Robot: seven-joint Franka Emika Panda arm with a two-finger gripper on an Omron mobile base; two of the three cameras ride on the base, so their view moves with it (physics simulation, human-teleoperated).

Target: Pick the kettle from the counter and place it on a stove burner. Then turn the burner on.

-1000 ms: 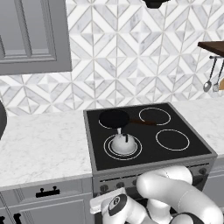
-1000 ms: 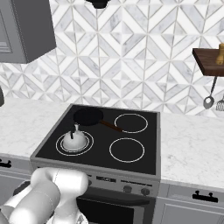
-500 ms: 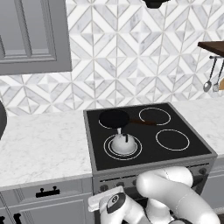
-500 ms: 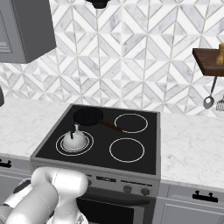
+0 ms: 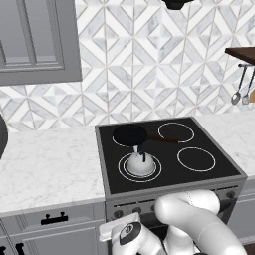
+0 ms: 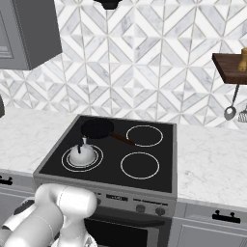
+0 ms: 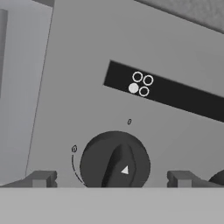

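Kettle (image 5: 140,165) is already sitting on the double-ring stove burner (image 5: 123,171) at the lower left of the black glass, beside the pan (image 5: 130,134), so I reckon the placing is done and turning the burner on is in hand; low in the hand view, the gripper (image 7: 110,178) stands wide open astride the dark knob (image 7: 114,161), which next needs pinching and twisting

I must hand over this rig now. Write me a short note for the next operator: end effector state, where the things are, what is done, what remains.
End effector: open, holds nothing, fingers either side of a dark stove knob on the front panel; contact not clear.
Kettle: upright on the front-left stove burner, beside the black pan. Off the counter.
Done: kettle placed.
Left: burner rings are white, not glowing, so probably grip the knob and turn it on.
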